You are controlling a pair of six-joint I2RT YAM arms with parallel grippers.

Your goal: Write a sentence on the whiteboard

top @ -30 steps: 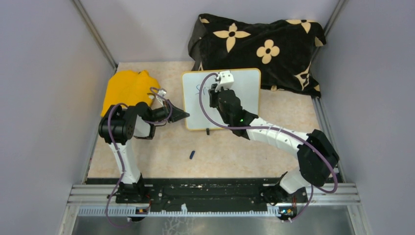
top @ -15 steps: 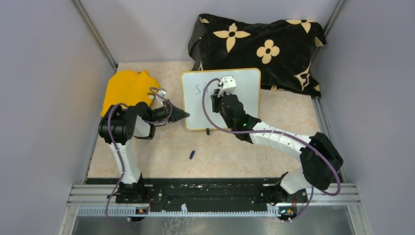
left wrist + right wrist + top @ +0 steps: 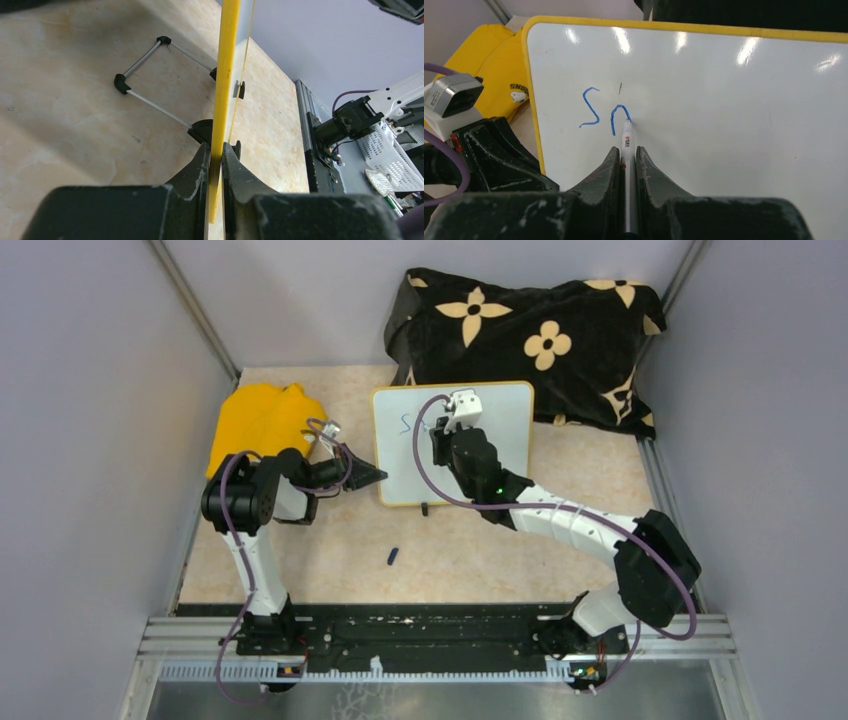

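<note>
The left gripper point(image 3: 216, 148) clamps the whiteboard's point(image 3: 503, 445) left rim; the right gripper point(image 3: 626, 151) squeezes a marker point(image 3: 627, 138) whose tip touches the sentence point(image 3: 596, 114) (just two blue letters). From above, the right arm point(image 3: 560, 516) hides that tip.

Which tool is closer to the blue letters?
Right. The right tool holds the marker with its tip on the blue letters; the left tool clamps the whiteboard at its yellow edge, beside them.

Bright, even light is coming from above, several white glare spots are shining on the whiteboard point(image 3: 724, 100), and the close left end effector point(image 3: 218, 146) and right end effector point(image 3: 626, 150) are looking blurred.
</note>
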